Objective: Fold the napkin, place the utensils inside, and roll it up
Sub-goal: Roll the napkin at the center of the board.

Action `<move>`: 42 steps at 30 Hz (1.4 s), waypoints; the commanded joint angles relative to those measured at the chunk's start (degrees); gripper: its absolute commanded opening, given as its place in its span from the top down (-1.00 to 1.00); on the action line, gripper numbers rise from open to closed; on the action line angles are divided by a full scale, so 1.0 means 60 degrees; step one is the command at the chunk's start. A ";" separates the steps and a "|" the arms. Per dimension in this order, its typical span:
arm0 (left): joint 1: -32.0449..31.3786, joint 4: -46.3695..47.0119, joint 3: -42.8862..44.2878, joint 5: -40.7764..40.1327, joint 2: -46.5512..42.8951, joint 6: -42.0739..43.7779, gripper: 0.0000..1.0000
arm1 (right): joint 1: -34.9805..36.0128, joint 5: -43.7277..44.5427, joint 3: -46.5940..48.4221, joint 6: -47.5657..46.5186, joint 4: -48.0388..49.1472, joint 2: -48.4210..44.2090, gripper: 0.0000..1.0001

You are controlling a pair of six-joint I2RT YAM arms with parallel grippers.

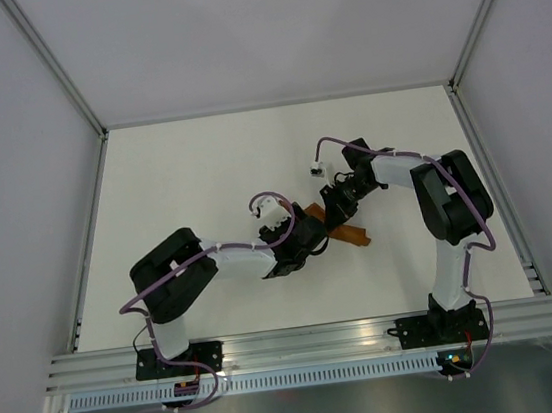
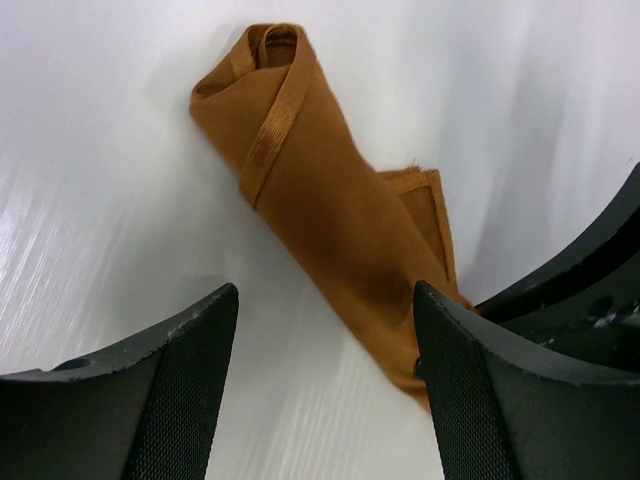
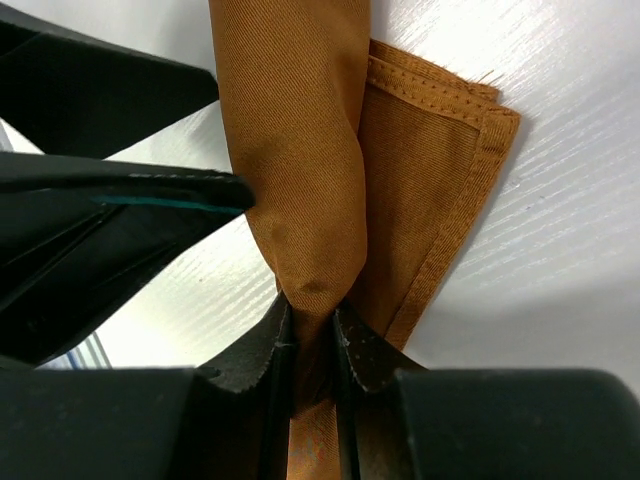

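The rust-orange napkin [image 1: 350,235] lies rolled into a narrow tube on the white table. In the left wrist view the napkin [image 2: 320,190] runs diagonally, with a hemmed corner sticking out at its side. My left gripper [image 2: 325,298] is open, and the roll's near end lies against its right finger [image 2: 470,380]. My right gripper [image 3: 310,318] is shut on the middle of the napkin [image 3: 300,150], pinching the cloth. In the top view both grippers, left [image 1: 312,234] and right [image 1: 338,211], meet at the roll. The knife is hidden.
The white table [image 1: 200,165] is walled by grey panels, with an aluminium rail [image 1: 313,343] along the near edge. The left gripper's fingers [image 3: 120,190] crowd the left side of the right wrist view.
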 commanded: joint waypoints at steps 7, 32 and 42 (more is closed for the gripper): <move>0.0698 0.0326 0.1077 0.0975 0.0830 0.1375 -0.40 | -0.0023 0.0165 0.0025 0.0634 -0.0101 0.0910 0.68; 0.1680 -0.3116 0.3758 0.2426 0.1636 0.4510 0.82 | -0.0301 0.1818 -0.0999 0.0737 0.2240 -0.1695 -0.25; 0.1841 -0.4274 0.4828 0.2924 0.2265 0.4673 0.83 | -0.0375 0.1981 -0.3488 0.0723 0.4717 -0.4622 -0.29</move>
